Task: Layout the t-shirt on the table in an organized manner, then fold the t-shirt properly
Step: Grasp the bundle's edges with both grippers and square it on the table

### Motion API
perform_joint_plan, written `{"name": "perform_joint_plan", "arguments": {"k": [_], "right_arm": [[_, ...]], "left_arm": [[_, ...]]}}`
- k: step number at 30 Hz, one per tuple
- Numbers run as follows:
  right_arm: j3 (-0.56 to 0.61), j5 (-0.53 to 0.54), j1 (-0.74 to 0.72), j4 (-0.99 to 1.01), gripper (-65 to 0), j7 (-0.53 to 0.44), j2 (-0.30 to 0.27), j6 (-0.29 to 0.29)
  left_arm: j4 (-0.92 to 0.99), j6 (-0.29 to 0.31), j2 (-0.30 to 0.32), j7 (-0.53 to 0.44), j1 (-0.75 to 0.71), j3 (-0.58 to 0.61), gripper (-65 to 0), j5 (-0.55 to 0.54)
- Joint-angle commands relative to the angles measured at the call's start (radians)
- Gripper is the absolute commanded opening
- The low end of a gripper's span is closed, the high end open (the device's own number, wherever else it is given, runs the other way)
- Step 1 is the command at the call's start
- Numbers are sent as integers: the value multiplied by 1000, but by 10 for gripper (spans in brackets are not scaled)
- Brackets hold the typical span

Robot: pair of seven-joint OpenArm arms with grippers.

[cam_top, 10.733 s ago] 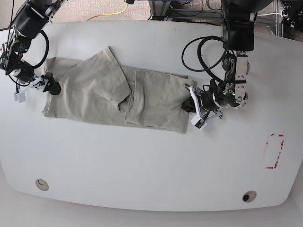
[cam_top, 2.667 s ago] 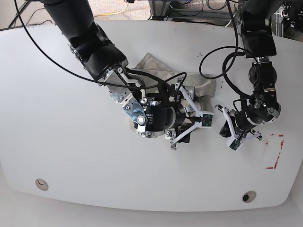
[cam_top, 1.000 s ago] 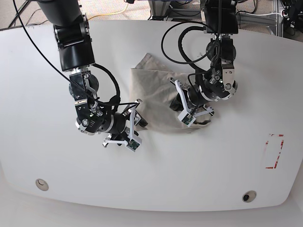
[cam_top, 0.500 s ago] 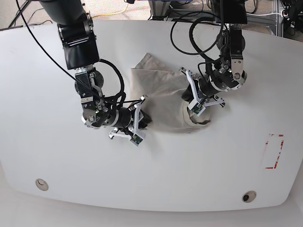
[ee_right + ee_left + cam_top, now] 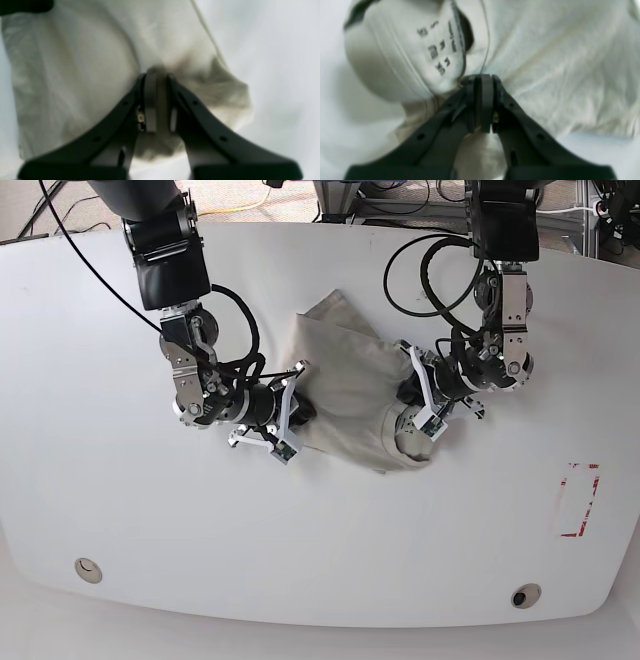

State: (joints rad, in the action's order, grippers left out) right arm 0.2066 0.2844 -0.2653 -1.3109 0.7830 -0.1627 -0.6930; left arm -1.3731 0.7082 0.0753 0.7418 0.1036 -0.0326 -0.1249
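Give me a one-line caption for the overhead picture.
Two robot arms pinch opposite sides of a bunched khaki-grey t-shirt on a white table.

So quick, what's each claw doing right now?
Left gripper: shut on the t-shirt, near its collar.
Right gripper: shut on the t-shirt's edge.

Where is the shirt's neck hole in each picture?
Left wrist: the neck hole curves across the upper left, printed label inside, just above the left claw, which is shut on the t-shirt.
Right wrist: not in it; only plain cloth around the right claw.
Base: at the shirt's lower right edge, beside the left claw.
Shared landmark: the white table.
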Motion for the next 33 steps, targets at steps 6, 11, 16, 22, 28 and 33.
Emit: {"name": "perform_joint_plan", "arguments": {"k": [6,11,16,22,28,33], "right_arm": [[-77,6,83,-181,-590,56,-22,-5],[-138,5,148,-312,-590,122,-21,-5],[-186,3,160,-430,-590,220,-18,-5],[-183,5,82,-500,-588,290,-15,-5],[-169,3,-27,-428,-588,301,15,-5],[-169,3,-102,-299,-588,264,47,-5]], "left_arm": [[151,-10,16,-17,163,29,-633,28],[217,-10,16,-100,233,82,-633,28],[189,-10,11,-97,285,104,-633,26],[16,-10,11,2,287,98,-633,24],[-177,-10,10,117,212,96,-633,23],[-277,-10,10,141,109,96,-633,23]]}}
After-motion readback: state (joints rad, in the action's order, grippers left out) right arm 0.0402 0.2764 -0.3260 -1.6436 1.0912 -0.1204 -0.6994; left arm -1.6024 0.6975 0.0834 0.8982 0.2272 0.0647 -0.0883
